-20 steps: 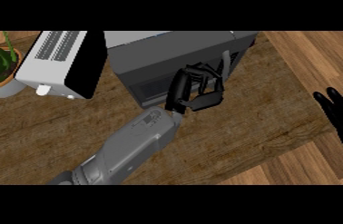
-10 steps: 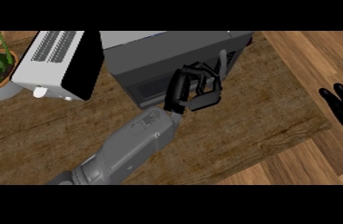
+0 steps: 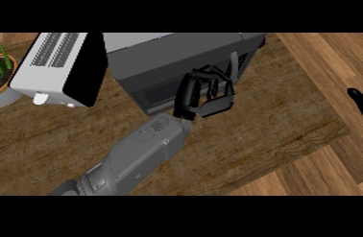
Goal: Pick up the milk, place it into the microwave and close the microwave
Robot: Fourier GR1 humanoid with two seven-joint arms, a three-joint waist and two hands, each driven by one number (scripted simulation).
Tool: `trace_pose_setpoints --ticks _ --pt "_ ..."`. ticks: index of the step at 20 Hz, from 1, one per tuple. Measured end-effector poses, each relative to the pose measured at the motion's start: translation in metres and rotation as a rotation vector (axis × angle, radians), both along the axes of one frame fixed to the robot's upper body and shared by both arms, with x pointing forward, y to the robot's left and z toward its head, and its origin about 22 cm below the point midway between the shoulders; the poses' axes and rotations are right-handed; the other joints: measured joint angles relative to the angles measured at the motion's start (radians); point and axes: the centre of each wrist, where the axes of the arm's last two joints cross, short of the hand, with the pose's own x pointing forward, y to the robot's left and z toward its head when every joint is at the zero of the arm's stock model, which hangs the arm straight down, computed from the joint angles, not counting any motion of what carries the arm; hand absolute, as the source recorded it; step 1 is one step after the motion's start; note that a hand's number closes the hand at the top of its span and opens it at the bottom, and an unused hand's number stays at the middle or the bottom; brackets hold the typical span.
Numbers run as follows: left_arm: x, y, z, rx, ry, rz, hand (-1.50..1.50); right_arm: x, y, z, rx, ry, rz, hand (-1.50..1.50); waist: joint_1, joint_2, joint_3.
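Against the microwave (image 3: 177, 53) front, left hand (image 3: 204, 93), fingers curled.

**Left hand at the microwave front**

The left hand (image 3: 204, 94) is at the front of the dark grey microwave (image 3: 177, 56), its fingers curled, near the door's right side. The grey forearm goes from the lower left up to it, over the wooden counter (image 3: 269, 130). To the left of the microwave stands a white toaster (image 3: 50, 63) with slots on top. At the far left edge a green plant (image 3: 6, 63) shows partly. At the right edge only a small black part of the right hand (image 3: 355, 98) is visible.
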Motion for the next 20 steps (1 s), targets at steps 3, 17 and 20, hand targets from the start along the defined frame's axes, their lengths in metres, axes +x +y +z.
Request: trace_pose_setpoints --ticks 3,17,20 --pt "0.000 0.000 0.000 -0.004 -0.005 0.003 1.50 0.001 -0.002 0.004 -0.003 0.000 0.001 -1.50 -0.001 0.001 0.000" --pt "0.001 -0.002 -0.002 -0.021 -0.028 0.002 1.50 0.005 -0.002 0.019 -0.006 -0.009 0.075 -1.50 -0.002 0.004 0.002" --pt "0.001 -0.002 -0.002 -0.025 -0.029 0.005 1.50 0.006 -0.001 0.020 -0.004 -0.002 0.099 -1.50 -0.003 0.004 0.002"
